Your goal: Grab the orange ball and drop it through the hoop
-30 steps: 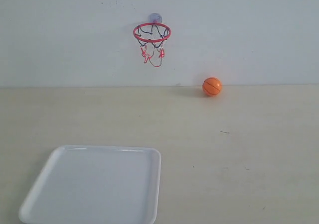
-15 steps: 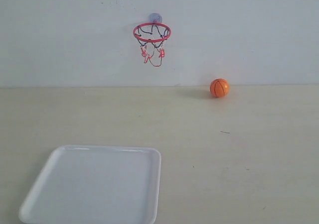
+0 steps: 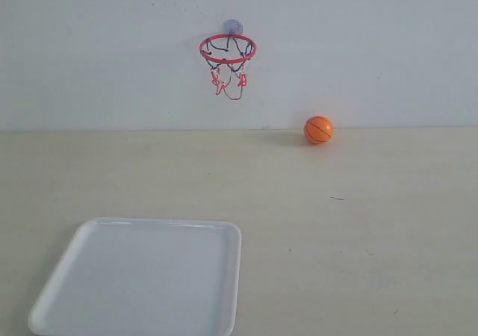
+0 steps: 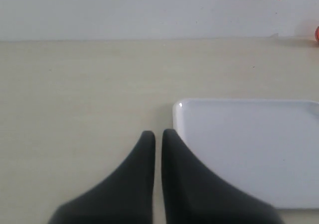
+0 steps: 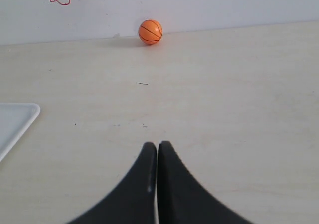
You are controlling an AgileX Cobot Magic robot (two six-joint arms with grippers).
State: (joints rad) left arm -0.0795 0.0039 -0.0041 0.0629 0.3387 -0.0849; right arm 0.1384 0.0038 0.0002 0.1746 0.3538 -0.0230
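Exterior view shows a pale beige tabletop point(image 3: 358, 224) running back to a plain white wall point(image 3: 373, 45), the two meeting in a straight line across the scene. The hoop point(image 3: 228, 49) is fixed to the wall above that line by a small round suction cup point(image 3: 232, 27), its red ring level and its dark-and-red net hanging well above the tabletop. The orange ball point(image 3: 318, 129) rests on the tabletop at the foot of the wall, lower than the hoop and off to its right, with a soft shadow on its left. A white tray point(image 3: 134, 276) with rounded corners lies flat at the near left. A short dark mark point(image 3: 337, 198) sits on the surface nearer than the ball. In the left wrist view the left gripper point(image 4: 158, 134) is clenched, holding nothing, its black fingers a sliver apart just beside a corner of the tray. In the right wrist view the right gripper point(image 5: 157, 145) is likewise clenched, fingers pressed together over bare tabletop, well apart from the ball.
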